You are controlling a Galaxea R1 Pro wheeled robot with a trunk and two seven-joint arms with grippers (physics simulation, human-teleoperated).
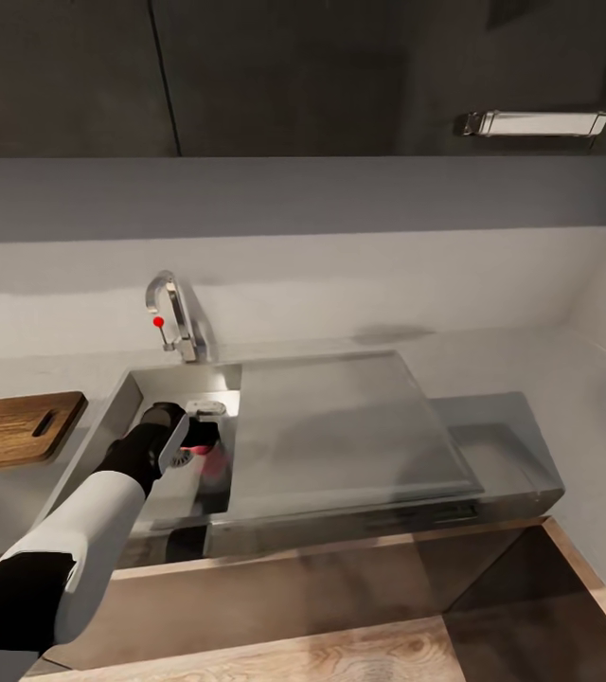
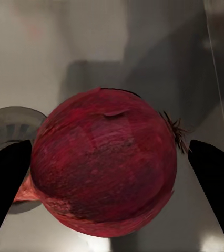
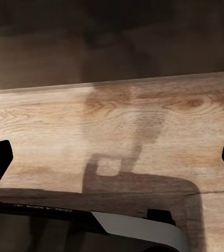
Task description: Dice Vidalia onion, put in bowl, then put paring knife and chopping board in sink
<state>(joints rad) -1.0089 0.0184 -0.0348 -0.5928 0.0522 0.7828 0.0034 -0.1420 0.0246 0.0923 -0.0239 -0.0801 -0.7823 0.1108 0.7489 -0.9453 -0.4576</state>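
Note:
The Vidalia onion point(image 2: 104, 163), dark red with papery skin, lies on the steel floor of the sink point(image 1: 123, 403). In the head view it is a reddish blur point(image 1: 214, 461) under my left gripper point(image 1: 203, 438). That gripper reaches down into the basin and stands open, one black finger point(image 2: 6, 181) on each side of the onion. The left finger is at the skin; a small gap remains at the other. The chopping board point(image 1: 17, 431) lies on the countertop point(image 1: 568, 379) left of the sink. My right gripper point(image 3: 112, 157) hangs open over wooden flooring.
A chrome faucet point(image 1: 176, 322) with a red dot stands behind the basin. A round drain point(image 2: 7, 126) lies beside the onion. A grey drainer slab point(image 1: 341, 426) covers the sink's right part. Dark wall cabinets hang above.

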